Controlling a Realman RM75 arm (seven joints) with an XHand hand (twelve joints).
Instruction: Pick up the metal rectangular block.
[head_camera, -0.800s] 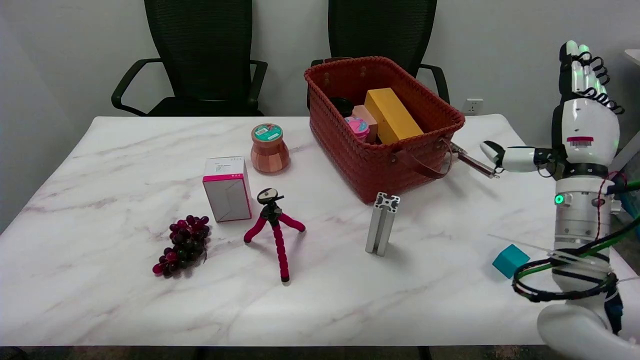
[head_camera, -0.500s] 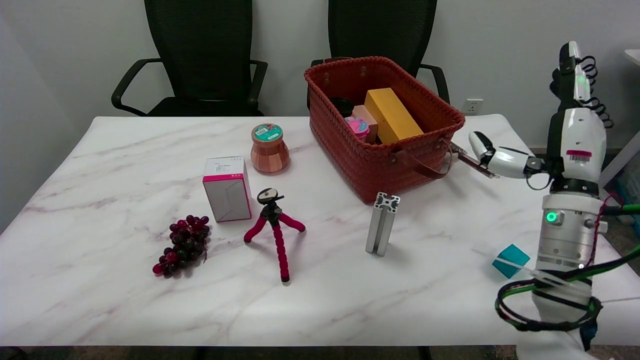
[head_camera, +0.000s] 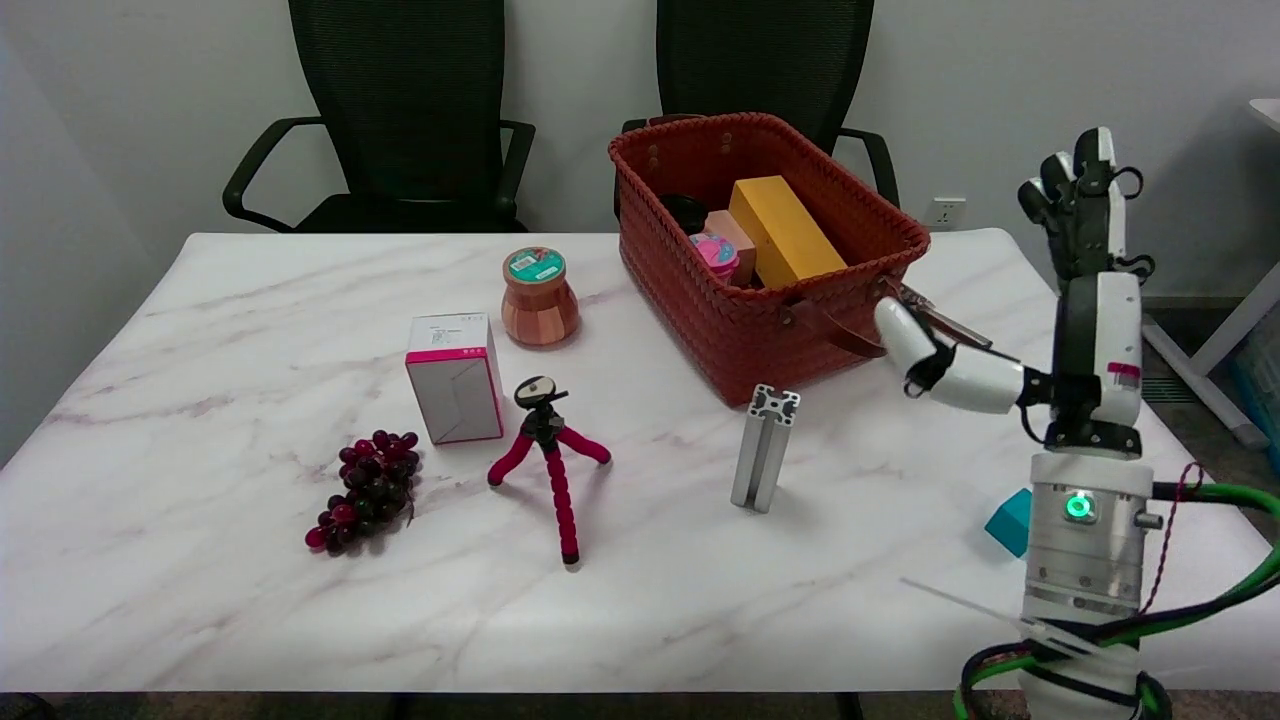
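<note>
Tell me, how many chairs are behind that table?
2. One black chair stands behind the table's far left side; the other chair is behind the red basket, partly hidden by it.

I see the metal rectangular block (head_camera: 765, 449), a silvery grooved aluminium extrusion, standing upright on the white marble desk (head_camera: 200, 600), just in front of the red basket (head_camera: 760, 330), untouched.

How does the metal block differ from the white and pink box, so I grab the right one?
The metal block is slim, silver and grooved, with an open profile at its top end; the white and pink box is wider, smooth-sided, with a pink band. The block stands just in front of the red basket; the box stands farther left, near the tripod. Both stand upright.
</note>
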